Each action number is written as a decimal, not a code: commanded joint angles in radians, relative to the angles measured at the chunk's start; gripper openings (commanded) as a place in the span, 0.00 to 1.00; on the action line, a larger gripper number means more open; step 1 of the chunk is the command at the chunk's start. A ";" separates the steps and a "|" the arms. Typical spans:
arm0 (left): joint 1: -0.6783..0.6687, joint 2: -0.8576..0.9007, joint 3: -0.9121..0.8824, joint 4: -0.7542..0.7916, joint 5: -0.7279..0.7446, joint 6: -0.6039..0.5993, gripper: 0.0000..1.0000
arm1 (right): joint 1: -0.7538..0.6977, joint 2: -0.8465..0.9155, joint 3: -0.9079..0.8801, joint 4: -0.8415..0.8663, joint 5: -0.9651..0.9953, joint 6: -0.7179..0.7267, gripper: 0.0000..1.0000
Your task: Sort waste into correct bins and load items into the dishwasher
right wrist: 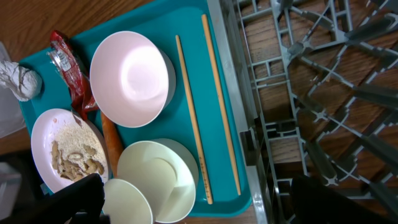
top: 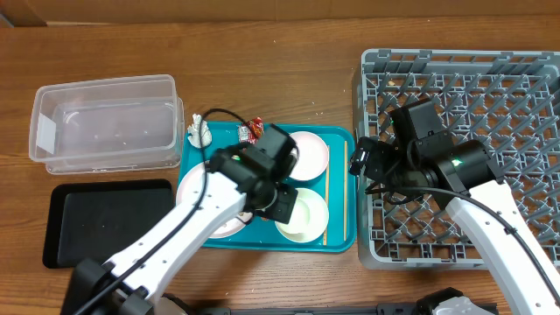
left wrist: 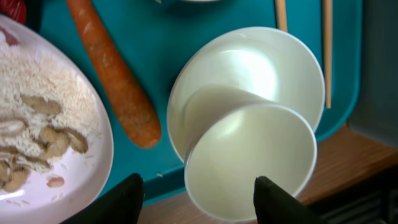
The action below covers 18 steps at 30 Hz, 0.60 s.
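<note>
A small white cup (left wrist: 249,162) lies on its side in a white bowl (left wrist: 249,62) on the teal tray, mouth toward my left gripper (left wrist: 198,199). That gripper is open: one finger stands over the cup's mouth, the other outside its wall. An orange carrot (left wrist: 115,81) lies beside the plate (left wrist: 43,124) of rice and scraps. My right gripper (right wrist: 208,202) hangs wide open and empty over the grey dish rack's (top: 490,96) left edge. Chopsticks (right wrist: 193,118), a second bowl (right wrist: 127,78), the red wrapper (right wrist: 71,71) and the tissue (right wrist: 18,79) also lie on the tray.
The clear tub (top: 105,122) stands at the back left, with the black tray (top: 109,223) in front of it. The teal tray (top: 337,188) sits between them and the rack, almost touching the rack's left wall. My left arm crosses over the plate.
</note>
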<state>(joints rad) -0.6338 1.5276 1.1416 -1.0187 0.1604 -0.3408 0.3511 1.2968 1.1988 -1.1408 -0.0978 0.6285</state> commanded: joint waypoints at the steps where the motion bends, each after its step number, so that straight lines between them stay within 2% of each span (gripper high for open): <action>1: -0.030 0.067 0.017 0.043 -0.111 0.002 0.53 | -0.006 -0.016 0.020 -0.006 -0.001 -0.005 0.99; 5: -0.027 0.124 0.017 0.057 -0.115 -0.004 0.45 | -0.006 -0.016 0.020 -0.018 -0.001 -0.006 0.99; 6: -0.027 0.136 0.017 0.063 -0.111 -0.003 0.40 | -0.006 -0.016 0.020 -0.018 0.000 -0.008 0.99; 8: -0.027 0.151 0.017 0.073 -0.090 -0.003 0.19 | -0.006 -0.016 0.020 -0.017 0.000 -0.008 0.99; 9: -0.028 0.151 0.017 0.077 -0.076 -0.004 0.12 | -0.006 -0.016 0.020 -0.017 0.000 -0.008 0.99; 11: -0.027 0.145 0.029 0.077 -0.040 -0.004 0.04 | -0.006 -0.016 0.020 -0.017 0.003 -0.008 0.99; 18: -0.010 0.111 0.225 -0.027 -0.043 -0.011 0.04 | -0.006 -0.016 0.020 -0.017 0.002 -0.008 0.99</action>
<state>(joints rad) -0.6586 1.6752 1.2488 -1.0119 0.1093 -0.3412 0.3511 1.2968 1.1988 -1.1606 -0.0975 0.6277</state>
